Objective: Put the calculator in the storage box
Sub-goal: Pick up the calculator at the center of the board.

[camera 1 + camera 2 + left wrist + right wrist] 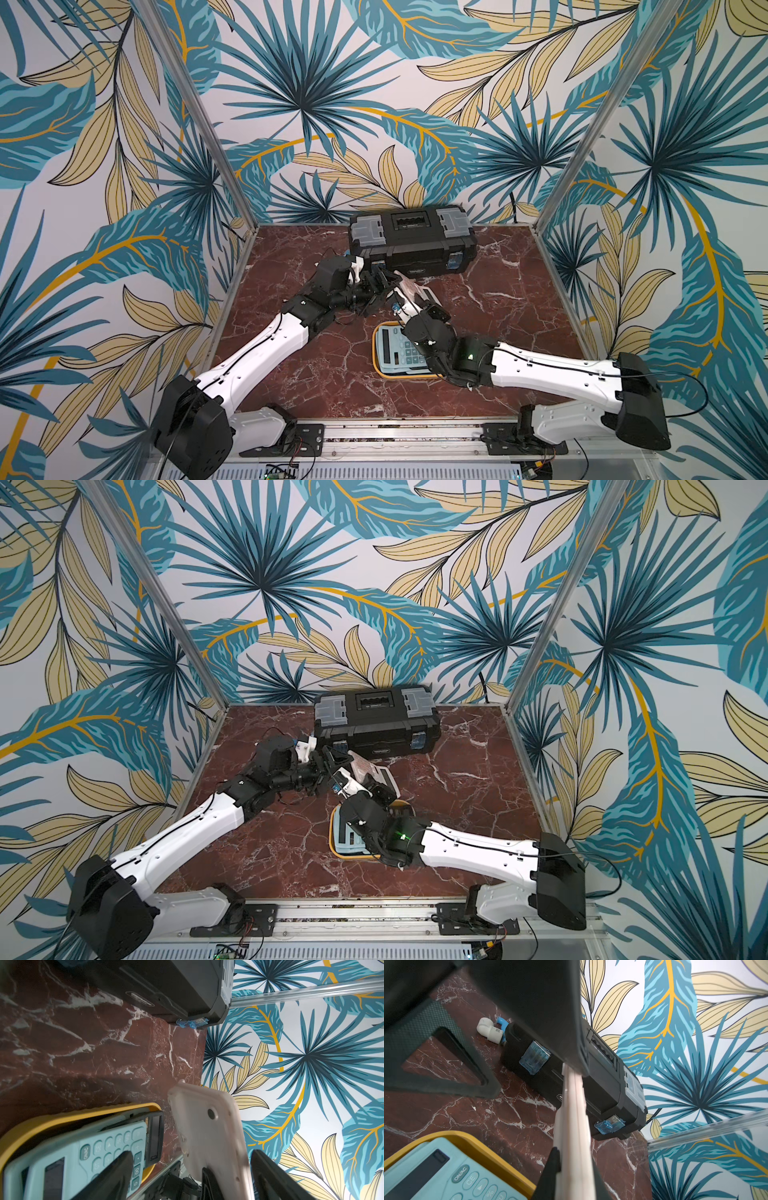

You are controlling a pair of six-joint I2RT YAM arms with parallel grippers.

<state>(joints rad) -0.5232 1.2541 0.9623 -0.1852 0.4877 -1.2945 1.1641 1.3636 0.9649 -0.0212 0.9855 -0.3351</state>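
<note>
Item 1, pink calculator (411, 286): held clear of the worktop (311, 374), standing on its edge, between the toolbox (411, 245) and the storage box (375, 353). It is not in the box. The left wrist view shows its plain back with one round foot.

Item 2, right hand (572, 1176): clamped on the near edge of the pink calculator.

Item 3, left hand (187, 1180): fingers spread wide, one on each side of the pink calculator, neither seen pressing it.

Item 4, storage box: yellow, shallow, flat on the worktop nearer the arm bases. It holds a blue calculator (395, 349), keys up, and a black calculator (154, 1136) lies partly under that one.

Item 5, toolbox: black with grey lid compartments, closed, at the far edge of the worktop.

Item 6, white pipe elbow (490, 1031): on the worktop beside one end of the toolbox.
</note>
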